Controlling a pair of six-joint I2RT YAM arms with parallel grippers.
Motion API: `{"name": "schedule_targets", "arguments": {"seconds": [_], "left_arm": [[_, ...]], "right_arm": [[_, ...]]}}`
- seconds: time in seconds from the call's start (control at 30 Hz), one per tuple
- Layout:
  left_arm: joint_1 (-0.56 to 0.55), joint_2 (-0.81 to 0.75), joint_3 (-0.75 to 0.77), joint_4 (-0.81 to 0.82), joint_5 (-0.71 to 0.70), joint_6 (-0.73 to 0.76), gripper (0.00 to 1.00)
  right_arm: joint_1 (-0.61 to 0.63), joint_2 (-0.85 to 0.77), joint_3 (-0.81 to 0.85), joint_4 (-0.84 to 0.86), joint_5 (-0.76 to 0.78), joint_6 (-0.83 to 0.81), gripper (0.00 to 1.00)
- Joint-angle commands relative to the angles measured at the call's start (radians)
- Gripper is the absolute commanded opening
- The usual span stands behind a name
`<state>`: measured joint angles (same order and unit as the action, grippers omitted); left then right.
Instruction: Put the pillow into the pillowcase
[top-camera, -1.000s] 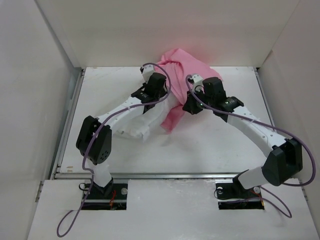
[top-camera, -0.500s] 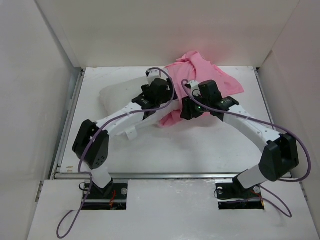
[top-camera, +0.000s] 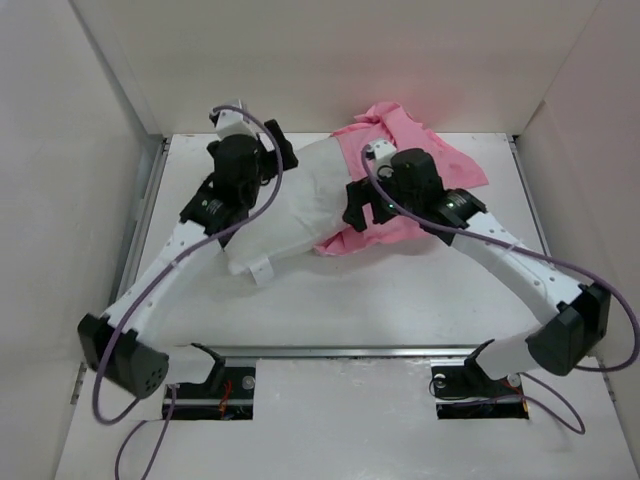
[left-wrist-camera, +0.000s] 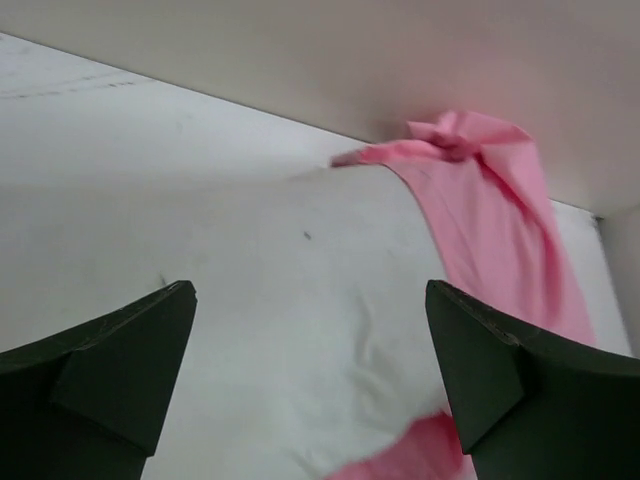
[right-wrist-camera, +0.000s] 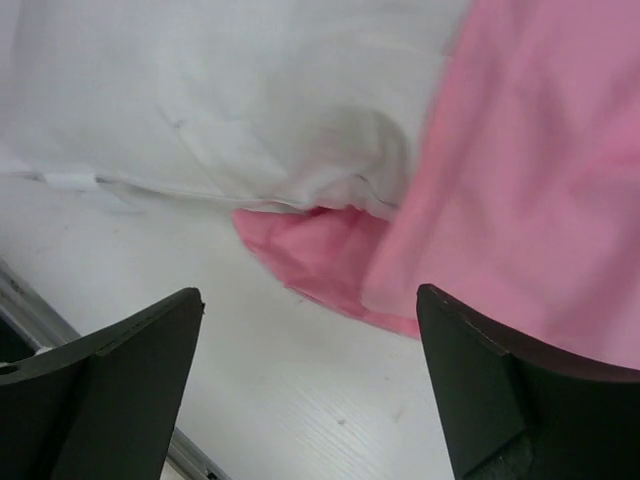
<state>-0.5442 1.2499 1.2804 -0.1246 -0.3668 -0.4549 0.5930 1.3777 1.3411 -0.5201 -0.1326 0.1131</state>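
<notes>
My left gripper (left-wrist-camera: 310, 292) gapes wide above the pillow (top-camera: 300, 200), holding nothing. My right gripper (right-wrist-camera: 310, 295) is spread too, empty, over where the pillowcase (top-camera: 440, 165) wraps the pillow's end.

"What is blocking the left gripper (left-wrist-camera: 308, 290)?"
"The plump white fabric pillow (left-wrist-camera: 250, 330) is lying right under it, and the white back wall (left-wrist-camera: 300, 50) is standing ahead."
"And the right gripper (right-wrist-camera: 308, 292)?"
"The white table (right-wrist-camera: 300, 400) is showing free beneath it. The thin pink satin pillowcase (right-wrist-camera: 530, 200) is bunching ahead."

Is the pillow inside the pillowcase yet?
Only partly: most of the pillow lies bare, and the pink pillowcase covers just its right end.
</notes>
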Motion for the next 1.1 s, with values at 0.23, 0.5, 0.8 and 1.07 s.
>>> {"name": "schedule_targets", "arguments": {"seconds": [0.23, 0.5, 0.8, 1.07], "left_arm": [[0.245, 0.578, 0.327, -0.208, 0.156, 0.062, 1.00], [0.123, 0.342, -0.122, -0.021, 0.472, 0.058, 0.60], [-0.135, -0.032, -0.368, 0.074, 0.623, -0.037, 0.51], [-0.186, -0.176, -0.262, -0.007, 0.547, 0.025, 1.00]], "right_arm": [[0.156, 0.288, 0.102, 0.229, -0.191, 0.129, 1.00], [0.081, 0.348, 0.152, 0.198, 0.031, 0.209, 1.00], [-0.169, 0.147, -0.017, 0.091, 0.261, 0.212, 1.00], [-0.202, 0.078, 0.154, -0.121, 0.498, 0.145, 1.00]]}}
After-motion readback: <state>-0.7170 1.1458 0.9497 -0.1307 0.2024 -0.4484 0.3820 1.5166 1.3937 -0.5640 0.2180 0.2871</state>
